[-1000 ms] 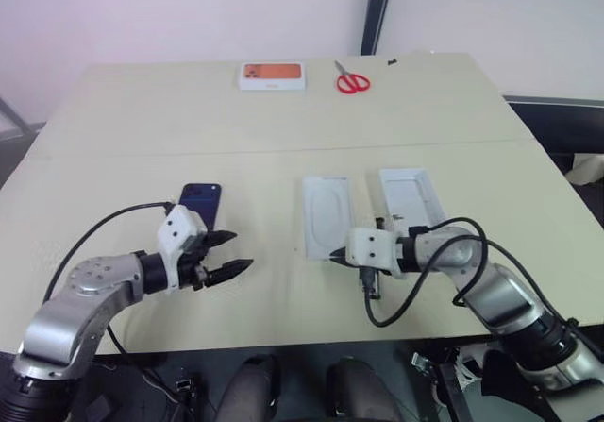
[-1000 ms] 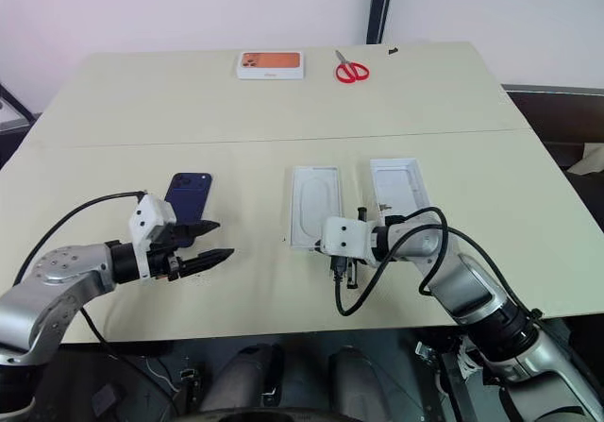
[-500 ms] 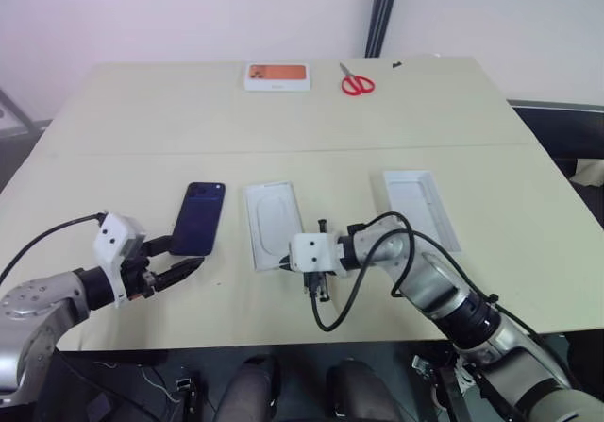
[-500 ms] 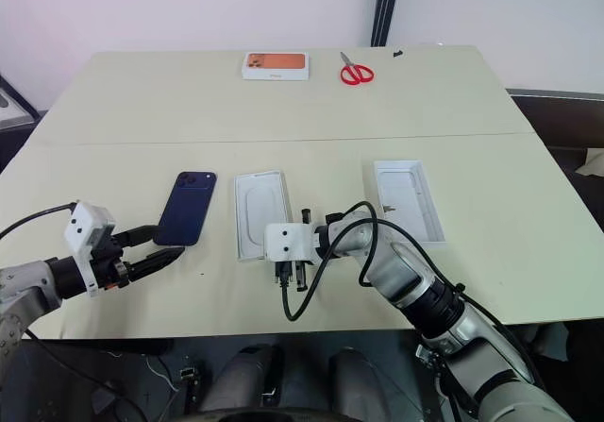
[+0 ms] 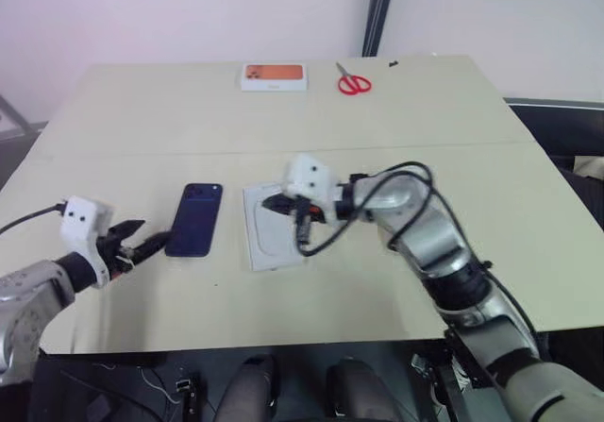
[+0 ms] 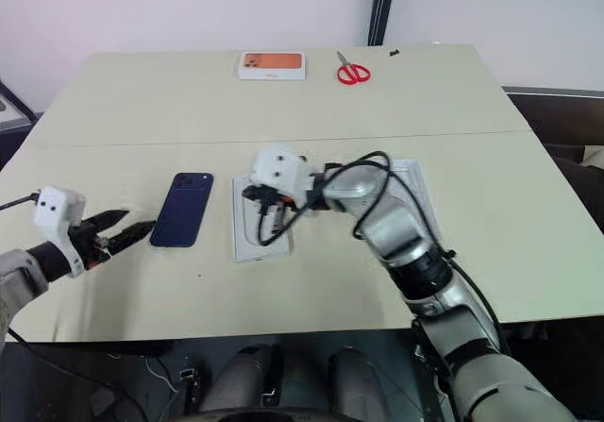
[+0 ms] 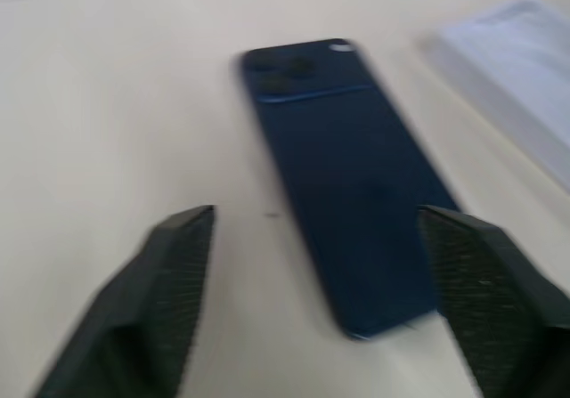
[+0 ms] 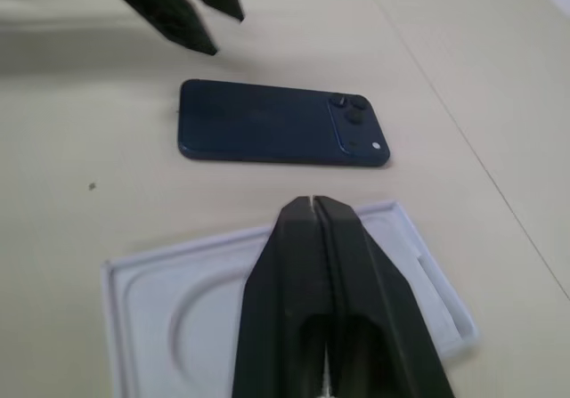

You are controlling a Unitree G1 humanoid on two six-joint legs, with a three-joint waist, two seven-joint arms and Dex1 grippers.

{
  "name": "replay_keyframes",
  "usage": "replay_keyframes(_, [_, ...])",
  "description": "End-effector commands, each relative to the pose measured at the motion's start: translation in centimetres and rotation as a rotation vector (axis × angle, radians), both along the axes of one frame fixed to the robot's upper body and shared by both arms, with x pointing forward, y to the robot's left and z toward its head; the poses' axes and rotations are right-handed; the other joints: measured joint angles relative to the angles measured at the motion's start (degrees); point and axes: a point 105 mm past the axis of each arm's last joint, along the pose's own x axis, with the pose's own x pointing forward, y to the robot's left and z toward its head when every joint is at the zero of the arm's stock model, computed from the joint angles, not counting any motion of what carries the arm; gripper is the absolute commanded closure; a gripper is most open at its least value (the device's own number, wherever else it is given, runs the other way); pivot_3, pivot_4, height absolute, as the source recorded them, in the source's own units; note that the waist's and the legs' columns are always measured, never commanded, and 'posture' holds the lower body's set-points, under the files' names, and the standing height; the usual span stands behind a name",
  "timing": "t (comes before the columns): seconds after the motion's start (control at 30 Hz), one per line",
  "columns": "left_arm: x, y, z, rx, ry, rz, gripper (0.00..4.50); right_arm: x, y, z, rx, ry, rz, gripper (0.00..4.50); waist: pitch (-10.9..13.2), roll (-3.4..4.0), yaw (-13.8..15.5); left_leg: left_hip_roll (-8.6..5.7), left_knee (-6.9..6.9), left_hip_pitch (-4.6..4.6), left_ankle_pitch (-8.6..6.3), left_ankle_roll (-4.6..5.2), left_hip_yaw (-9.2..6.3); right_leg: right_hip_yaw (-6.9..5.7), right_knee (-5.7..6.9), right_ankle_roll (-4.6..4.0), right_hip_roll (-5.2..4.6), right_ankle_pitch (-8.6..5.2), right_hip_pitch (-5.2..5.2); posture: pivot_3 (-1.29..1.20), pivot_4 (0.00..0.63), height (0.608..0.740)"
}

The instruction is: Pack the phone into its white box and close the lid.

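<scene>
Right tool (image 5: 276, 201) now over insert (image 5: 269, 241)

white box (image 6: 418, 188) mostly hidden behind right arm, insert (image 6: 247, 238) partly covered

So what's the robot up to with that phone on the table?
Nothing is held right now. The phone lies camera side up on the table. The left gripper is open just short of its near end. The right gripper is shut, hovering over the flat white insert beside the phone.
</scene>
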Motion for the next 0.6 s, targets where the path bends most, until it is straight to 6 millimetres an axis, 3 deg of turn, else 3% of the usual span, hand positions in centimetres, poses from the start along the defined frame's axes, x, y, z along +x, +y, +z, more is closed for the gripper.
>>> replay_keyframes(0.03, [1.1, 1.0, 0.5, -0.068, 0.051, 0.111, 0.03, 0.9, 2.5, 0.4, -0.015, -0.082, -0.030, 4.50, 0.0, -0.01, 0.0, 0.00, 0.01, -0.01, 0.03, -0.05, 0.00, 0.00, 0.02, 0.00, 0.00, 0.00, -0.02, 0.00, 0.150, 0.740])
replay_keyframes(0.17, [2.4, -0.4, -0.4, -0.142, 0.222, 0.096, 0.03, 1.4, 5.0, -0.8, -0.080, -0.139, -0.033, 4.50, 0.0, -0.08, -0.1, -0.03, 0.06, -0.04, 0.14, -0.23, 0.00, -0.02, 0.08, 0.01, 0.00, 0.00, -0.06, 0.00, 0.150, 0.740])
replay_keyframes(0.3, [3.5, -2.0, -0.5, -0.172, 0.299, 0.038, 0.03, 1.9, 6.5, -3.2, -0.203, -0.207, -0.019, 4.50, 0.0, -0.09, -0.4, -0.03, 0.05, -0.04, 0.21, -0.37, 0.00, -0.01, 0.21, 0.01, 0.01, 0.00, -0.15, 0.00, 0.150, 0.740])
replay_keyframes(0.6, [3.1, -4.5, -2.2, -0.235, 0.450, -0.052, 0.03, 2.9, 8.3, -5.3, -0.304, -0.263, -0.007, 4.50, 0.0, -0.08, -1.2, -0.04, 0.04, 0.00, 0.28, -0.48, -0.02, -0.01, 0.52, 0.02, 0.00, 0.00, -0.25, 0.00, 0.150, 0.740])
